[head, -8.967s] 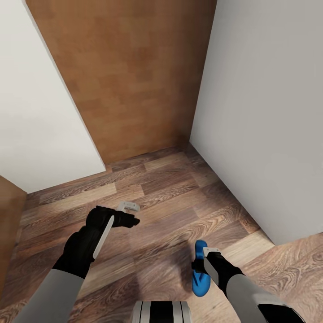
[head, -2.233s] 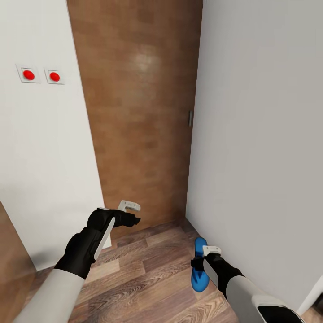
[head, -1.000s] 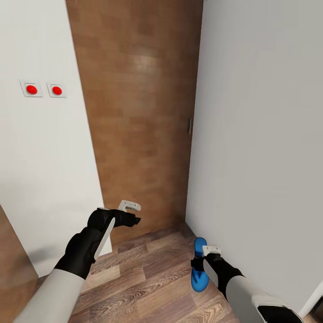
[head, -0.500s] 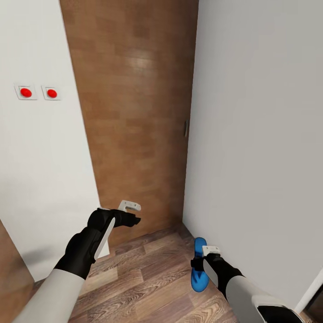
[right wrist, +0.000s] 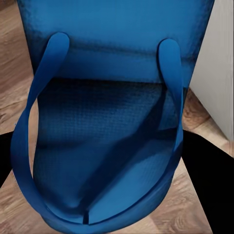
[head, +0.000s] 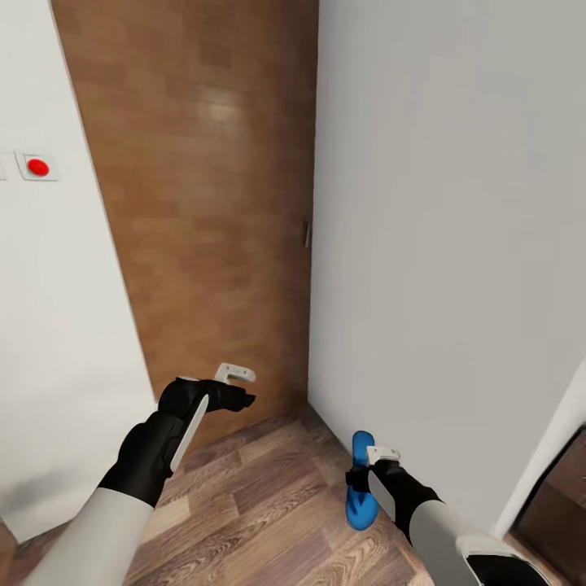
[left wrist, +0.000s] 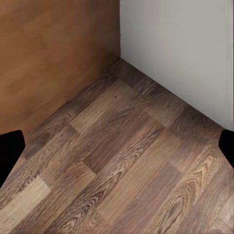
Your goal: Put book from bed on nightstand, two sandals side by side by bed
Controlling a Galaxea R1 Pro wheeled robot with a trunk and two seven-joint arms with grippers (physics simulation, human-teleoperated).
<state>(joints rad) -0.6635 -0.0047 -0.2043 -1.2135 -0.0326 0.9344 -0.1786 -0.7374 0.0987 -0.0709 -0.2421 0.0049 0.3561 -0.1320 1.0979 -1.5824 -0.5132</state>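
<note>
My right gripper (head: 358,476) is shut on a bright blue sandal (head: 360,482), held above the wood floor at the lower right of the head view. Up close in the right wrist view, the sandal (right wrist: 105,126) shows its blue sole and thin straps, with dark fingers (right wrist: 204,185) at its sides. At the lower left of the head view my left gripper (head: 236,389) stands open with nothing in it. Its dark fingertips (left wrist: 9,153) show at the edges of the left wrist view over bare floor. The book, the bed and the nightstands are out of view.
A brown wooden door (head: 203,212) stands ahead, with a small metal latch (head: 307,233) at its edge. White walls (head: 439,228) close in on both sides. A red switch (head: 37,167) sits on the left wall. A dark opening (head: 561,496) shows at the lower right.
The whole view has swung to the right: the door, the wall corner and the red switches slid left, and a dark opening came into view at the lower right. Both arms keep their pose.
</note>
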